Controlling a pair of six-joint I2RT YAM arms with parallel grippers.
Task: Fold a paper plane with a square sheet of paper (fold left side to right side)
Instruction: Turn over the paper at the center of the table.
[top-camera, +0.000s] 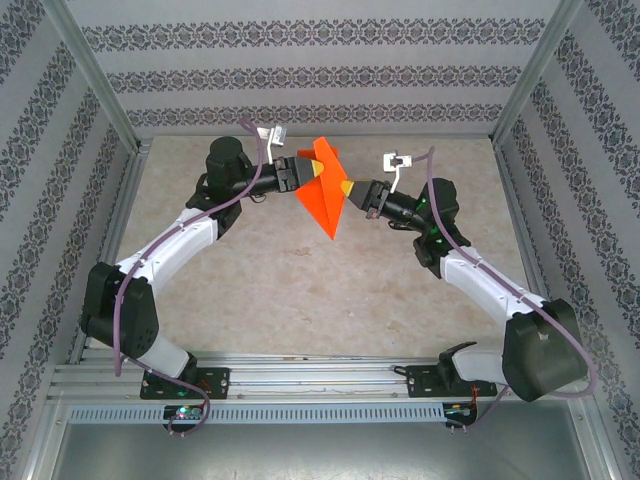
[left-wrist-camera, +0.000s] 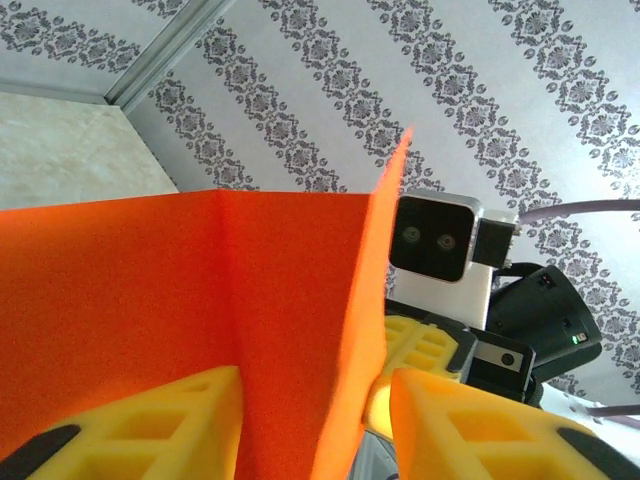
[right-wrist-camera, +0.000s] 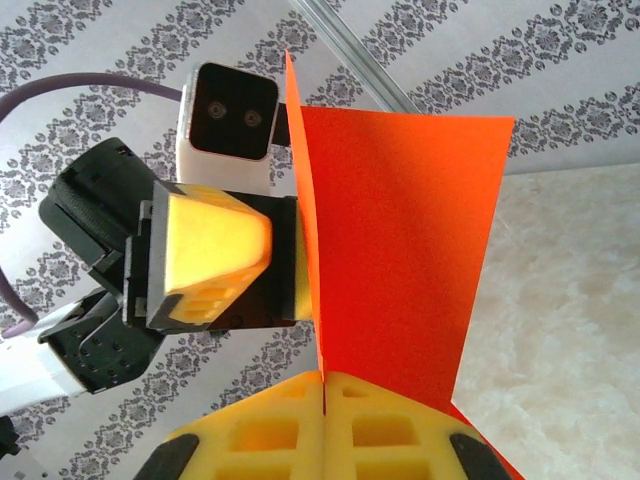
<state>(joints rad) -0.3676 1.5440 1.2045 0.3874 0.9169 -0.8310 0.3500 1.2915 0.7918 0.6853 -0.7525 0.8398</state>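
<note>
The bright orange paper plane (top-camera: 322, 190) hangs in the air above the middle of the table, its point toward the near side. My right gripper (top-camera: 347, 188) is shut on its crease from the right; in the right wrist view the yellow jaws (right-wrist-camera: 323, 385) pinch the folded edge of the paper (right-wrist-camera: 400, 230). My left gripper (top-camera: 305, 172) reaches in from the left. In its wrist view it (left-wrist-camera: 315, 400) straddles a raised flap of the paper (left-wrist-camera: 200, 300): one finger (left-wrist-camera: 150, 420) lies against the sheet, the other (left-wrist-camera: 470, 420) stands apart from it.
The beige tabletop (top-camera: 300, 280) lies below the plane. Patterned walls and aluminium posts (top-camera: 95, 70) enclose the cell. The right arm's white wrist camera (left-wrist-camera: 435, 240) sits close behind the paper.
</note>
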